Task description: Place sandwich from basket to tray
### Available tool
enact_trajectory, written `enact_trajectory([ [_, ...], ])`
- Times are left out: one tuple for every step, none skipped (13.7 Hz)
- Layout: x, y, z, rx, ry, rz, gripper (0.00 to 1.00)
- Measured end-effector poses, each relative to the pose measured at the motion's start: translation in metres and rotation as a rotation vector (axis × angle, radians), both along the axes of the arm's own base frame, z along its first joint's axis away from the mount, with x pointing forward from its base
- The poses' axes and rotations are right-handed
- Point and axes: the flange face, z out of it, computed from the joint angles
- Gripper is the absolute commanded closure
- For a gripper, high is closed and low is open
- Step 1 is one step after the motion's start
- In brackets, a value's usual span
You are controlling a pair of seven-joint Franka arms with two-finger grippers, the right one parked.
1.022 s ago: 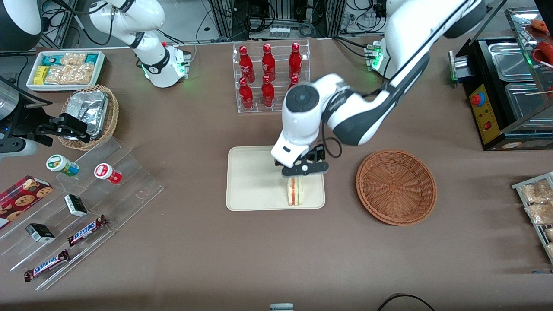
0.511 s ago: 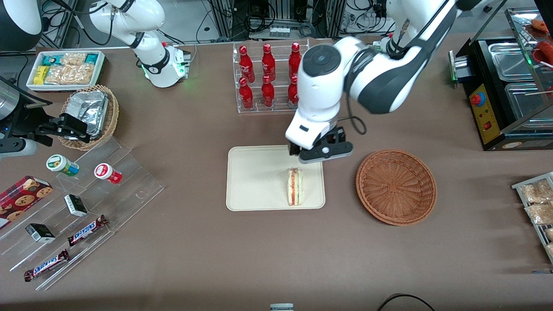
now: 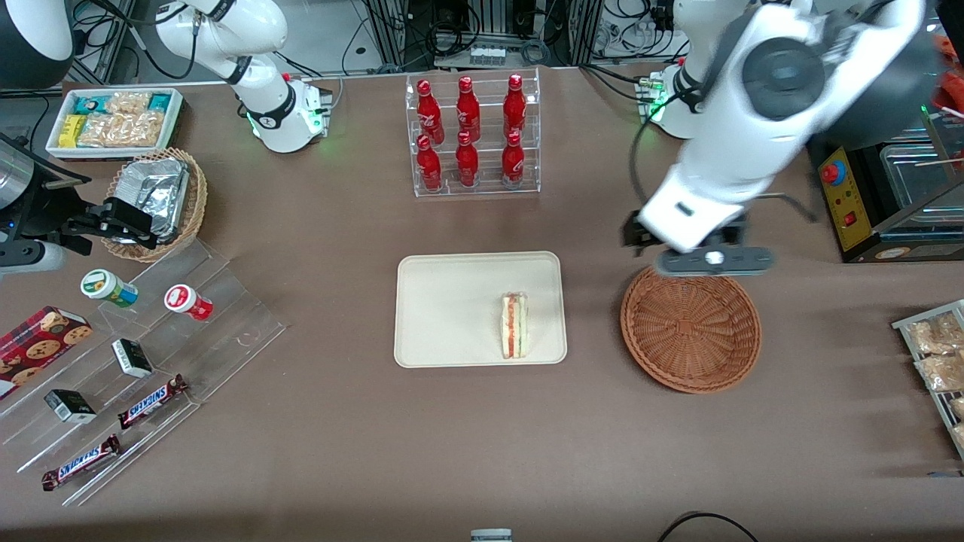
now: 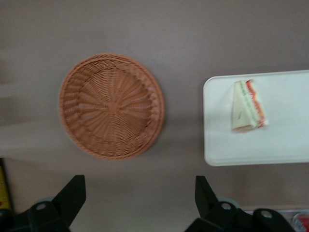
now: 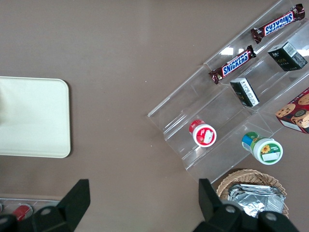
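Observation:
The sandwich (image 3: 515, 325) lies on the cream tray (image 3: 452, 309), near the tray's edge that faces the basket, with its red and green stripes up. The reddish-brown wicker basket (image 3: 690, 326) stands beside the tray toward the working arm's end and holds nothing. My gripper (image 3: 710, 260) hangs high over the basket's rim farthest from the front camera. In the left wrist view the gripper (image 4: 139, 198) is open and holds nothing, with the basket (image 4: 112, 106), tray (image 4: 285, 140) and sandwich (image 4: 247, 106) all far below it. The tray (image 5: 34, 116) also shows in the right wrist view.
A clear rack of red bottles (image 3: 474, 135) stands farther from the front camera than the tray. A black machine (image 3: 889, 173) and a rack of snack packets (image 3: 938, 354) sit at the working arm's end. A stepped acrylic shelf (image 3: 143, 354), a foil-filled basket (image 3: 154, 199) and a white bin (image 3: 113, 120) lie toward the parked arm's end.
My gripper let go of the sandwich on the tray, rose, and swung away sideways until it hangs over the basket's rim. The sandwich has stayed where it was set.

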Motion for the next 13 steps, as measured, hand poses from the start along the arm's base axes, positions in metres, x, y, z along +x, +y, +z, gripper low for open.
enact_trajectory([
  [-0.001, 0.025, 0.009, 0.007, 0.021, -0.021, 0.0],
  [-0.003, 0.049, 0.017, 0.014, 0.04, -0.036, 0.0],
  [-0.007, 0.07, 0.026, 0.02, 0.056, -0.044, 0.0],
  [-0.012, 0.088, 0.035, 0.024, 0.068, -0.042, 0.0],
  [-0.016, 0.101, 0.043, 0.027, 0.075, -0.031, 0.0],
  [-0.021, 0.112, 0.048, 0.029, 0.082, -0.015, 0.0],
  [-0.024, 0.121, 0.052, 0.031, 0.09, 0.0, 0.0],
  [-0.027, 0.128, 0.054, 0.032, 0.099, 0.012, 0.0],
  [-0.03, 0.134, 0.057, 0.034, 0.108, 0.023, 0.0],
  [-0.035, 0.139, 0.061, 0.036, 0.12, 0.032, 0.0],
  [-0.04, 0.142, 0.065, 0.039, 0.131, 0.038, 0.0],
  [-0.045, 0.144, 0.068, 0.041, 0.14, 0.041, 0.0],
  [-0.048, 0.144, 0.067, 0.042, 0.148, 0.042, 0.0],
])
